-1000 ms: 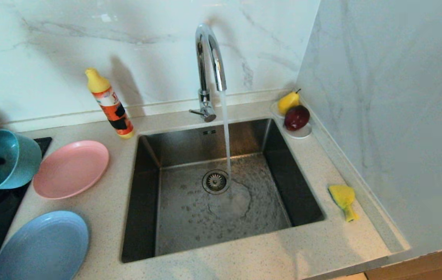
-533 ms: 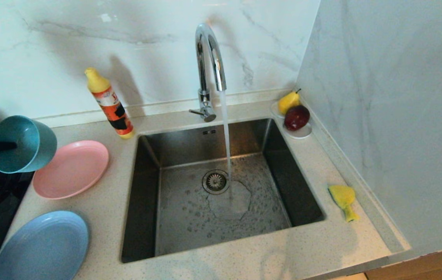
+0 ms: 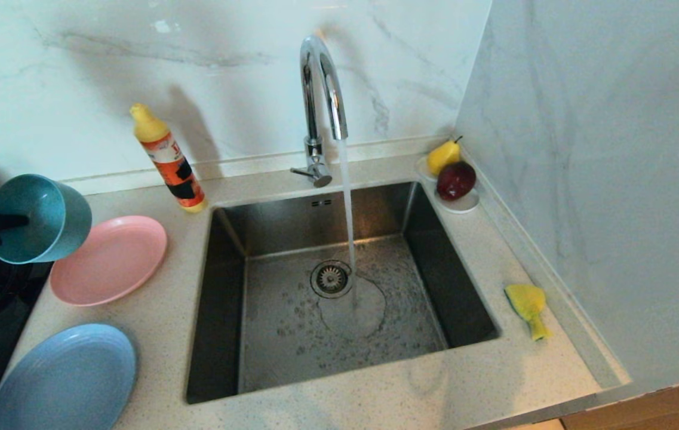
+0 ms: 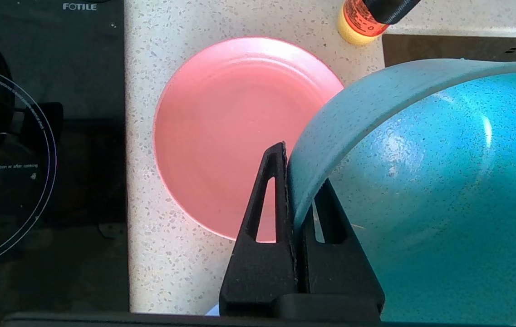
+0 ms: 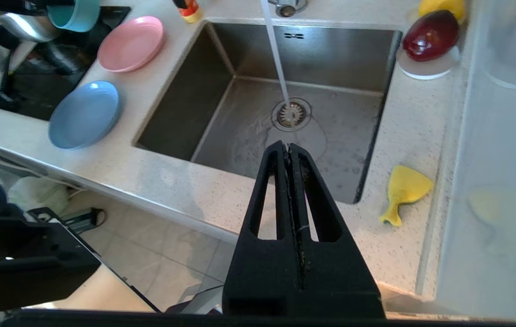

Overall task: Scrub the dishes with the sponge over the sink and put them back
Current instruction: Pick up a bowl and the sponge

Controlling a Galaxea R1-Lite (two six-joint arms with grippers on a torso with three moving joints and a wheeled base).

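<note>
- L gripper [image 4: 290,156]: I read it as clamped on the rim of the teal bowl [image 3: 40,218], one finger inside, one outside. Bowl is lifted off the counter [image 3: 160,334], tipped on its side, mouth twd the arm, well left of the sink [image 3: 327,286], over the edge of the black cooktop [image 4: 44,104].
- Pink plate [image 3: 109,260]: flat on counter, just left of sink, directly below/beside the held bowl; no contact seen. Nothing on it.
- Blue plate [image 3: 64,379]: flat on counter, left of sink at its near corner, apart from pink plate. Nothing on it.
- R gripper [image 5: 290,152]: fingers pressed together, holding nothing; hangs above the sink's near rim. Not in my head cam.
- Sponge [image 3: 527,307]: yellow, crumpled, on counter right of sink, close to the side wall; well apart from both grippers.
- Sink: no dishes inside; wet floor, round drain strainer [image 3: 331,278] at centre.
- Tap [image 3: 321,107]: behind sink, water stream [image 3: 348,215] running, landing just right of strainer.
- White saucer [image 3: 461,203]: at sink's far right corner; carries a dark red fruit [image 3: 455,180] and a yellow pear [image 3: 442,156], touching.
- Detergent bottle [image 3: 169,161]: orange w/ yellow cap, leaning, at sink's far left corner.
</note>
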